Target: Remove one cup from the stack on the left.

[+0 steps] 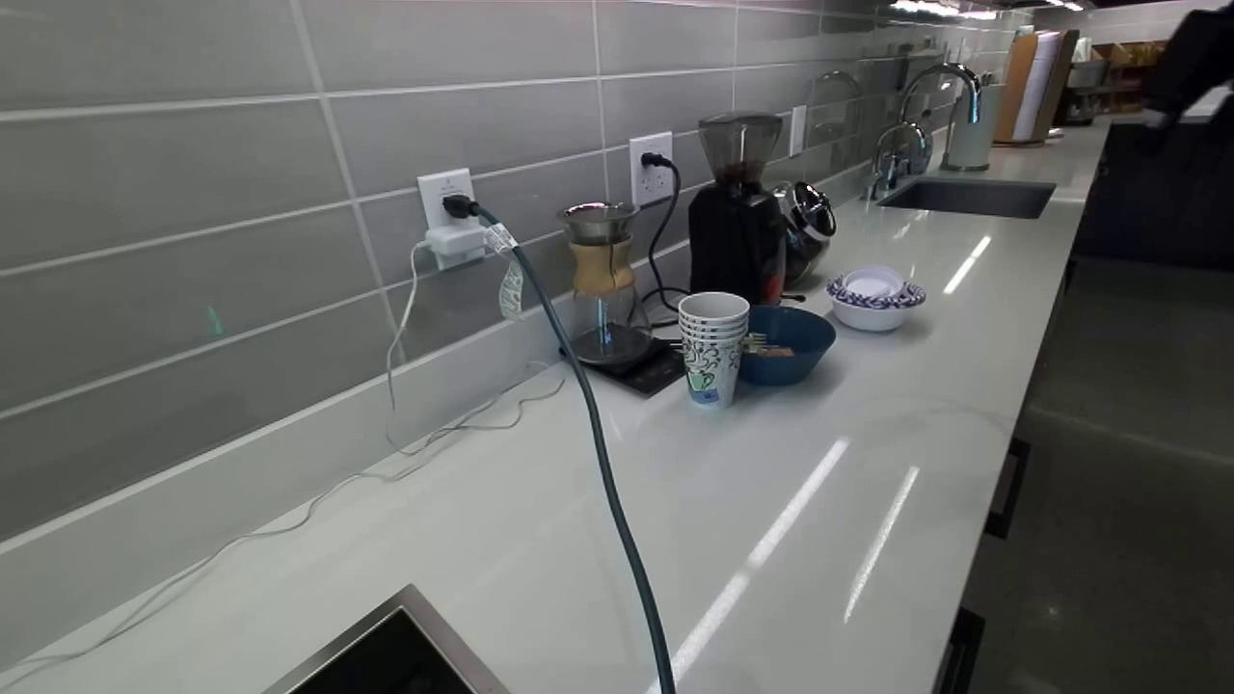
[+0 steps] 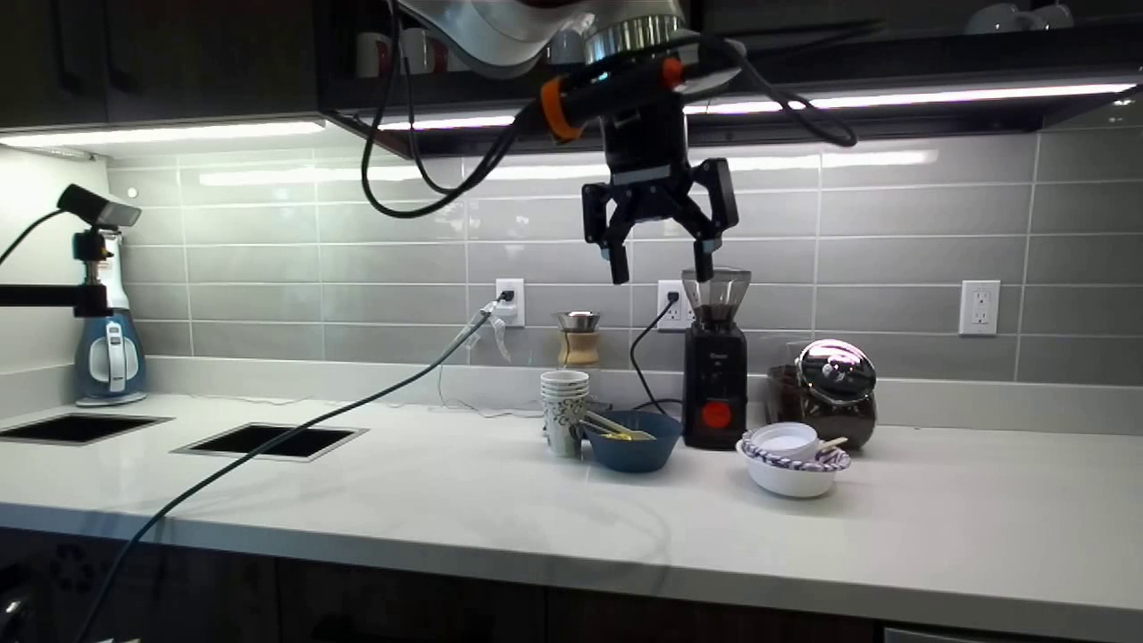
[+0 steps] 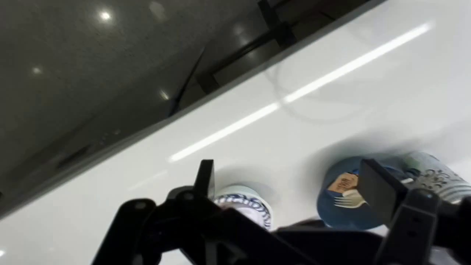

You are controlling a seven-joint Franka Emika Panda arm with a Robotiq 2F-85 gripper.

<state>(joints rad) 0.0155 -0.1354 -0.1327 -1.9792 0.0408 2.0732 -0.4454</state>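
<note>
Exterior view: a black two-fingered gripper (image 2: 662, 268) hangs above a glossy white countertop (image 2: 429, 487), its jaws wide apart with nothing held between them. A short, upright nest of white paper cups with dark swirled print (image 2: 564, 418) stands to the left of a wide dark-blue bowl (image 2: 634, 455); whether the two touch cannot be told. The topmost white paper cup (image 1: 713, 307), taken here as the one to remove, sits in the mouth of that nest, only its rim and a narrow band of wall exposed.

Handling (inferred): probably very light, thin-walled and easily crushed, with a smooth, perhaps slippery surface. The best hold is likely a gentle pinch of the rim, one finger inside the cup and one outside; gripping the lower wall would probably lift the whole nest. Friction between nested walls may bring a second cup along.

Markings: the nest's outer wall bears swirls and a green-and-blue patch near the base, without legible wording. Lettering on the black coffee grinder with red front dial (image 2: 714, 384), the white cable tag (image 1: 500, 238) and the brown card-like packet (image 3: 344, 182) in the bowl is too small or blurred to read.
</note>
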